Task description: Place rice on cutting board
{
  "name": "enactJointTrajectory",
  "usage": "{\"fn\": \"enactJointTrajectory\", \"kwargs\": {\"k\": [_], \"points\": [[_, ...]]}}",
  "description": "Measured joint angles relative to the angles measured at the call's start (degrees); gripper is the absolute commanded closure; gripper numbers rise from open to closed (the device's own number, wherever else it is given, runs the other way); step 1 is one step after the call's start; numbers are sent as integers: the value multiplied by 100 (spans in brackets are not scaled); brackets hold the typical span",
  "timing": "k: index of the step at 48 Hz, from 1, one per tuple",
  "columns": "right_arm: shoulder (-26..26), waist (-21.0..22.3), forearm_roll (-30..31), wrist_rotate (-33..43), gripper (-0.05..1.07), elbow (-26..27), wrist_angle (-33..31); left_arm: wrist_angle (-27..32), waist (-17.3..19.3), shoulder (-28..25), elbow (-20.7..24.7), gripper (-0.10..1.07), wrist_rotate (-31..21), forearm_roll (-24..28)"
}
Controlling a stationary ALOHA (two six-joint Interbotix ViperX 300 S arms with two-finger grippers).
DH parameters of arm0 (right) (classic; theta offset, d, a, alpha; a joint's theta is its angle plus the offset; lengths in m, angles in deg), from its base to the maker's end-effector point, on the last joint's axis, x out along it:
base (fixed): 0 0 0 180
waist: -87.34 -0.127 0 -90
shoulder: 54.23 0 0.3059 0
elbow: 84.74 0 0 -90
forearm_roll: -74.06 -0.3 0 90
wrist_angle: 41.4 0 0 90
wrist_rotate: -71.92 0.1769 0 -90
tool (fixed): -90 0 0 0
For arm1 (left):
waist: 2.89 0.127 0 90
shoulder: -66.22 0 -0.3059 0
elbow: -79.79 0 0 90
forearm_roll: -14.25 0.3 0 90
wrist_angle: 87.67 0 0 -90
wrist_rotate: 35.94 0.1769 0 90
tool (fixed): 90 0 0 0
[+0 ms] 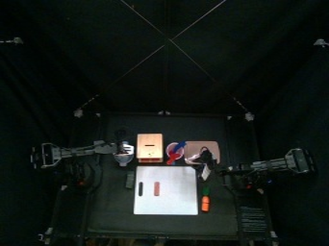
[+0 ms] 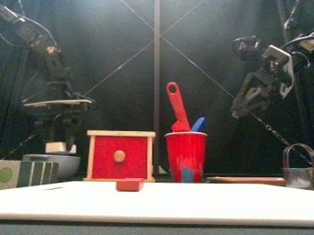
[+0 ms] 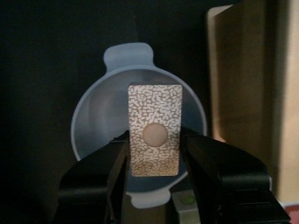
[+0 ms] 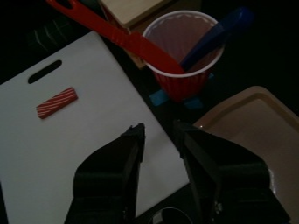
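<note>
Across the small black table were 1 cutting board [image 1: 174, 197], 1 red cup [image 4: 177, 54], 1 tan plate [image 4: 251, 118], 1 pale bowl [image 3: 100, 114] and 1 block of rice [image 3: 155, 131]. From above, 1 small red piece sat on the board and 1 orange one just off its right edge, though they were too small there to name with any certainty. 2 utensils stood in the cup, a red spatula [image 2: 175, 106] and a blue-handled one [image 4: 225, 28].

The left gripper [image 3: 155, 153] hung over the bowl with its 2 jaws spread wide, 1 on each side of the rice block's near end; they pinched it between them. The rice was held above the bowl, off the board, at the table's left side. The right gripper [image 4: 162, 131] hovered over the board's edge beside the plate, its jaws moderately parted and holding nothing.

The rice was a flat rectangle with a crackled, speckled white surface and 1 grey dot at its centre. The bowl was round, smooth and bluish-white, with a small tab on its rim. The board was flat, white and rectangular, with 1 slot handle midway along one edge. The red piece carried pale diagonal stripes. The cup looked like glossy plastic, and the plate had rounded corners and a raised rim.
</note>
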Motion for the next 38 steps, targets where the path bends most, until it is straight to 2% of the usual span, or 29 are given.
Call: {"fn": "enactJointTrajectory", "kwargs": {"k": [9,19,26,38], "points": [[9,0,9,0,30,0,0,475,0,457,202,33,0,-431],[0,9,26,0,30,0,0,563,-220,554,545,33,-18,-844],[0,18,35,0,30,0,0,536,-589,369,835,33,-97,-949],[9,26,35,0,30,0,0,448,-1222,-343,1274,33,-299,-1081]]}}
